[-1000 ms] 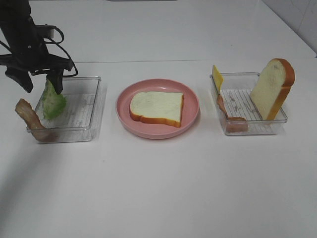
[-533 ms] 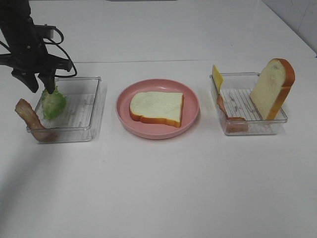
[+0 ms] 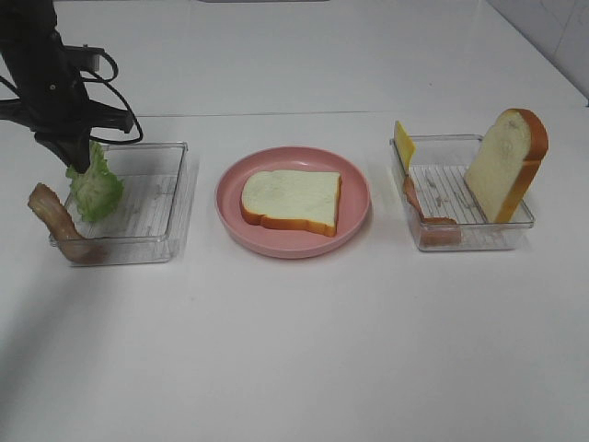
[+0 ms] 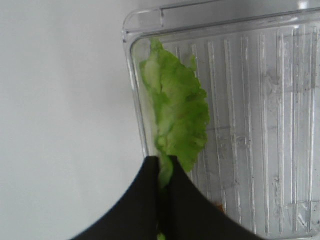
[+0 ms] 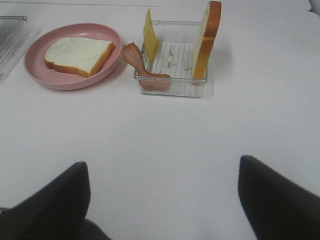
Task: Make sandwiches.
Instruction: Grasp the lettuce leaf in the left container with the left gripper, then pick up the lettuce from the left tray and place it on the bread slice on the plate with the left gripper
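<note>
Plate (image 3: 230, 197): pink, round, mid-worktop (image 3: 304, 350); everything below is placed from it.
Flat slice (image 3: 292, 200): white bread, lying flat on the plate.
Left tray (image 3: 177, 193): clear, just left of the plate.
Lettuce (image 3: 95, 187): hangs upright in the left tray, at the end away from the plate.
Left fingers (image 4: 142, 200): clenched on the lettuce's stem edge.
Left bacon (image 3: 57, 224): draped over the left tray's corner farthest from the plate, partly outside.
Right tray (image 3: 469, 243): clear, right of the plate, apart from it.
Cheese (image 3: 403, 144): on edge against the plate-side wall.
Right bacon (image 3: 425, 214): leans along that same wall.
Upright slice (image 3: 506, 166): stands tilted at the end away from the plate.
Right fingers (image 5: 65, 195): spread wide, grasping nothing, over bare worktop, well short of the plate.
</note>
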{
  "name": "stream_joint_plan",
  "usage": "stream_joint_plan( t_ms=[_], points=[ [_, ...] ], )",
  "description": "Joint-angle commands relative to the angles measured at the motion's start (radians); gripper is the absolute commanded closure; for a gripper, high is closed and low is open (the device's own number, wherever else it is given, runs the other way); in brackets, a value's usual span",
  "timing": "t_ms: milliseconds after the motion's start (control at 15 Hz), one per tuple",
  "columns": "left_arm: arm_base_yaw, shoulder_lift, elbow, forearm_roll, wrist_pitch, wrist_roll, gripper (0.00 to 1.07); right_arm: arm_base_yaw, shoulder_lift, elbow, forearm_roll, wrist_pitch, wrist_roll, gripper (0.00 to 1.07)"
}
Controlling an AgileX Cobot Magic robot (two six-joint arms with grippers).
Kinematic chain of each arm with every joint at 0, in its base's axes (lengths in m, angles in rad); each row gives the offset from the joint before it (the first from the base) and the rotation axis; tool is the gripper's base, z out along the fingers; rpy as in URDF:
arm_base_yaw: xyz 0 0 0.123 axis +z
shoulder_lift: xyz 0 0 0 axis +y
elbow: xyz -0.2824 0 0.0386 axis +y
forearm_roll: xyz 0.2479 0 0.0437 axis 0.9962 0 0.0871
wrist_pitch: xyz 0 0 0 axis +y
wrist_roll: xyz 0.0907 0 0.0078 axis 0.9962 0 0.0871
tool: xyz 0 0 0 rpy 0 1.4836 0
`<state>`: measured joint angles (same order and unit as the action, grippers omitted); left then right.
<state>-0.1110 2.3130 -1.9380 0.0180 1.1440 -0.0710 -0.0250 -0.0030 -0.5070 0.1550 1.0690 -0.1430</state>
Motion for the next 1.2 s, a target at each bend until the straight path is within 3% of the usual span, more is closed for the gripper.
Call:
stream_joint_plan(
  t_ms=[67, 267, 467, 800, 1200],
  points=[
    [-0.001, -0.04, -0.001, 0.0, -0.001, 0.003, 1.07, -0.006, -0.014, 0.002, 0.004, -0.008, 0.006, 0.3],
    [-0.001, -0.107, -0.009, -0.064, -0.017, 0.024, 1.07, -0.006, -0.014, 0.002, 0.004, -0.008, 0.006, 0.3],
    [-0.001, -0.185, -0.01, -0.234, -0.085, 0.082, 1.07, -0.006, -0.014, 0.002, 0.004, -0.008, 0.006, 0.3],
    [-0.035, -0.174, -0.013, -0.785, -0.131, 0.357, 1.07, -0.006, -0.014, 0.002, 0.004, -0.008, 0.006, 0.3],
    [-0.196, -0.073, -0.013, -1.055, -0.203, 0.536, 1.07, -0.006, -0.014, 0.002, 0.004, -0.008, 0.006, 0.3]
  ],
)
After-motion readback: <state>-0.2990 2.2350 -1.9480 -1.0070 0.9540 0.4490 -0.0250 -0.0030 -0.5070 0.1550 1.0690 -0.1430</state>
